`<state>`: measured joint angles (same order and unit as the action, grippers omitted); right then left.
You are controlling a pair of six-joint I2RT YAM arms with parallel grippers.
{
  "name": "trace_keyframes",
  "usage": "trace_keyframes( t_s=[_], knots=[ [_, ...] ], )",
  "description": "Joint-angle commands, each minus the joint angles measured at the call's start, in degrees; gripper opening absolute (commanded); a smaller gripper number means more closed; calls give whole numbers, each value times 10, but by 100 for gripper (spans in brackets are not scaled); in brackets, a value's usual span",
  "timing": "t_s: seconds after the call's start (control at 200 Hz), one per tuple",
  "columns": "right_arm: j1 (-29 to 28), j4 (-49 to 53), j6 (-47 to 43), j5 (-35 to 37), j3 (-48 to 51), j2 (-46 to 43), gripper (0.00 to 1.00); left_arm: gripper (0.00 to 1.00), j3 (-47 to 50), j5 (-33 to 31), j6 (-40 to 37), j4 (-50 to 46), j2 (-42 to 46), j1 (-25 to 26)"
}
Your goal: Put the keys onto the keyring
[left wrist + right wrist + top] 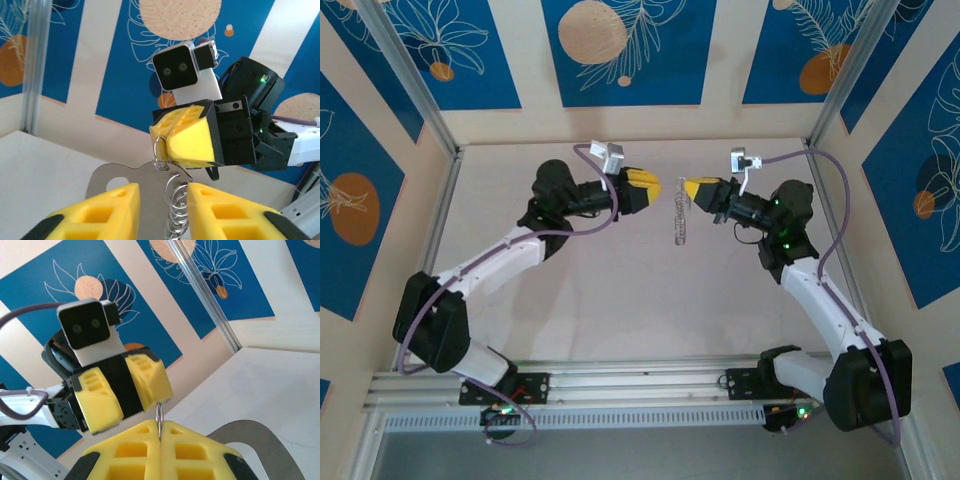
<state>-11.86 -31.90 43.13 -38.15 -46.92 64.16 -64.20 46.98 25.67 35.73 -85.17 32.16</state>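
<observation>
blue panels printed with pale leaves and orange discs wall in a pale, bare tabletop [570, 300], and the action sits above it in the upper middle of the overhead frame, where the two arms meet tip to tip. the thin silvery metal keyring [680, 222] hangs in the air between them, clear of the tabletop, with a string of small silvery loops trailing from it. its long axis runs straight down the frame. the right gripper [688, 188] is clenched on the top loop, and in its own wrist view the wire stands edge-on, pinched between the pressed-together yellow fingers. the left gripper [163, 192] is released. its yellow fingers stand apart at the bottom of its wrist view, with the dangling string running down through the gap, closer to the finger on the frame's right. whether it touches that finger i cannot tell. a large flat grey metal piece with a hole is easy to tell apart from the loops. the free left gripper is therefore the nearer one to act, probably by closing sideways across that vertical string, just below the right gripper's hold.
</observation>
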Motion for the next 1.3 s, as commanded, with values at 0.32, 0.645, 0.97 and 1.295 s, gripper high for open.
trace_keyframes(
  t_s=[0.32,0.645,0.97,1.295],
  knots=[
    [5,175,-147,-93,-125,60,0,62,-95,88,-135,-181,-1,-49],
    [3,265,-219,-158,-188,104,0,64,-184,151,-205,-323,-49,-57],
    [-8,309,-250,-190,-220,128,0,52,-245,190,-247,-408,-87,-56],
    [-21,317,-258,-190,-232,135,0,48,-258,213,-230,-395,-106,-56]
  ],
)
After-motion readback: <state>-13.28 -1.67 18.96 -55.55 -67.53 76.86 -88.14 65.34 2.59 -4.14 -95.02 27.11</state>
